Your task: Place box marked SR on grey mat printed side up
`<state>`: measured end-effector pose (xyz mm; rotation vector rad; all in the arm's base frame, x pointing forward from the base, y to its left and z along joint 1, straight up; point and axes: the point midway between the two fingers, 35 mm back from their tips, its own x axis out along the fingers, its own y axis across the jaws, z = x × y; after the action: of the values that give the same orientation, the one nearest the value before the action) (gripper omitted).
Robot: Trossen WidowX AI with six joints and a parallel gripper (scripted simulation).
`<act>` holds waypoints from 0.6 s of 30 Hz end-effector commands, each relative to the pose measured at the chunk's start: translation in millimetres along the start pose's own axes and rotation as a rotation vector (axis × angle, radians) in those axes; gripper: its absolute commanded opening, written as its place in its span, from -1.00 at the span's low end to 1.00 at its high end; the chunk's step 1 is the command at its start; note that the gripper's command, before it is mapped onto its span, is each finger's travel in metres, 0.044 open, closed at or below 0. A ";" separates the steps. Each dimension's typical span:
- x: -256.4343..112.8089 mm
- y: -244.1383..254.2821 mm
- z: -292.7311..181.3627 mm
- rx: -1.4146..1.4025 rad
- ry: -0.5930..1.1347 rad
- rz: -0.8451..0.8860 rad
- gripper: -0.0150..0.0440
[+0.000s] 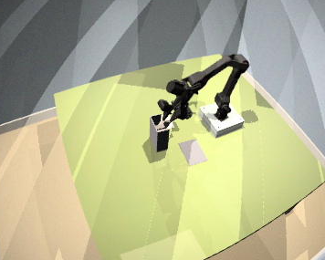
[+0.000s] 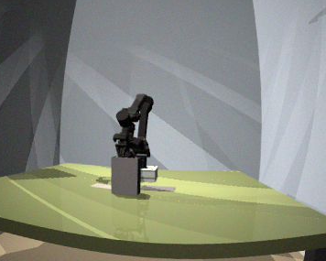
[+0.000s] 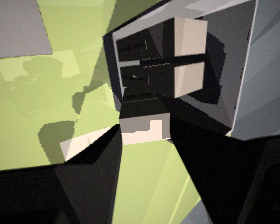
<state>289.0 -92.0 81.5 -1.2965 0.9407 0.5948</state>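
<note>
Glossy green tabletop (image 1: 126, 179) (image 2: 195, 225) (image 3: 145, 175); matt grey mat (image 1: 193, 151) (image 2: 158, 189) (image 3: 22, 27).

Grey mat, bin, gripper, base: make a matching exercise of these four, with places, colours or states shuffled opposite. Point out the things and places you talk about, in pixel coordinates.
1. Grey mat (image 1: 193, 151) (image 2: 158, 189) (image 3: 20, 27)
2. Bin (image 1: 153, 135) (image 2: 125, 176) (image 3: 227, 95)
3. Gripper (image 1: 165, 123) (image 2: 126, 156) (image 3: 144, 125)
4. Base (image 1: 233, 121) (image 2: 150, 171)

A. Shut on a box (image 3: 145, 131)
B. White
C. Flat on the table (image 1: 126, 202) (image 2: 195, 216) (image 3: 145, 180)
D. Standing upright, boxes inside

Pairs: 1-C, 2-D, 3-A, 4-B

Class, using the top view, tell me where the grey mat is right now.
In the top view, the grey mat lies flat on the green table, right of the bin and below the arm's white base.
</note>
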 end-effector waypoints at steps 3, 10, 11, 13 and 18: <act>-6.6 -0.4 -0.1 0.000 0.000 0.001 0.03; -17.7 -0.8 -0.3 0.000 0.001 0.001 0.03; -19.3 -0.8 -0.3 0.000 0.001 0.001 0.03; -22.5 -0.7 -0.3 0.000 0.002 0.001 0.03; -30.6 -0.5 -0.3 0.000 0.002 0.002 0.03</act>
<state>275.4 -89.0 103.5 -1.2927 0.9457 0.5933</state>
